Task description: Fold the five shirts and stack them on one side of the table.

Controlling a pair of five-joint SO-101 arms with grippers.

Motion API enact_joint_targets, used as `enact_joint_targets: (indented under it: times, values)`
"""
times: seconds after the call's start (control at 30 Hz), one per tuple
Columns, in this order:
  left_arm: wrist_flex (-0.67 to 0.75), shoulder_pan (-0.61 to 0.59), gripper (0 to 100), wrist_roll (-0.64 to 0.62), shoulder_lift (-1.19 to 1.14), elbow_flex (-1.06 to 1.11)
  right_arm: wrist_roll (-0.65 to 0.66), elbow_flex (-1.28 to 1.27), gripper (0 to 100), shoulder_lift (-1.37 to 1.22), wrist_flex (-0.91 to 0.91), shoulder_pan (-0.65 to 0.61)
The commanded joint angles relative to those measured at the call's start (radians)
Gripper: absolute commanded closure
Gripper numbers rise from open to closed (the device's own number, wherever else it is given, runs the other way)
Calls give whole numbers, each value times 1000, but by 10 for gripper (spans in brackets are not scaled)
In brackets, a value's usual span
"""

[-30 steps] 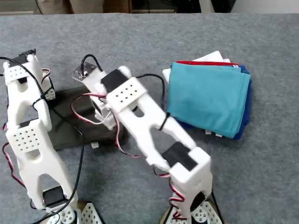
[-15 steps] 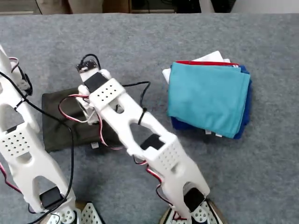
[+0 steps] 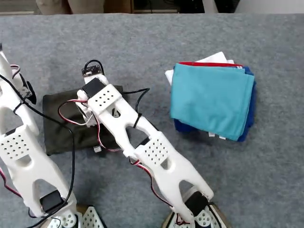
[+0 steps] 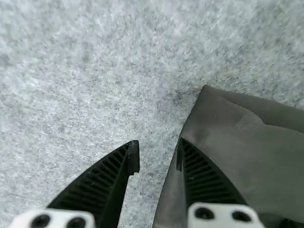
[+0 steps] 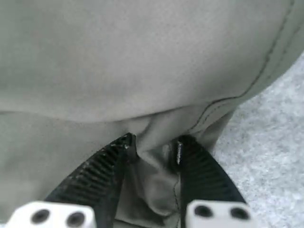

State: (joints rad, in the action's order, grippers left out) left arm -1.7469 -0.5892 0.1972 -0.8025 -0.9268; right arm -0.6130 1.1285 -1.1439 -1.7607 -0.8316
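far left: left gripper [image 4: 156,154], jaws parted, straddling the edge of the folded dark shirt [image 3: 61,123] near its far-left corner, half over bare table [image 3: 142,42]. middle: right gripper [image 5: 154,145] parted around a pucker of the same shirt, seemingly near its right end. long axis across the table, left to right. right: teal-topped stack [image 3: 211,102], well apart, nearer the right arm.
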Motion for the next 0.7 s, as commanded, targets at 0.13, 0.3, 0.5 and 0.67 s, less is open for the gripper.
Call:
enact_joint_targets:
  times: [0.13, 0.3, 0.5, 0.67]
  values:
    - [-11, -3, 853, -3, 16, -3, -6, 28, 853, -74, -23, -5]
    - [-11, -6, 853, -6, 18, -11, -5, 25, 854, -68, -23, -4]
    - [-12, -2, 849, 18, 28, -3, 72, 24, 998, -74, -21, 15]
    - [-12, 49, 754, 18, 28, 49, 83, 22, 997, -74, -23, 27]
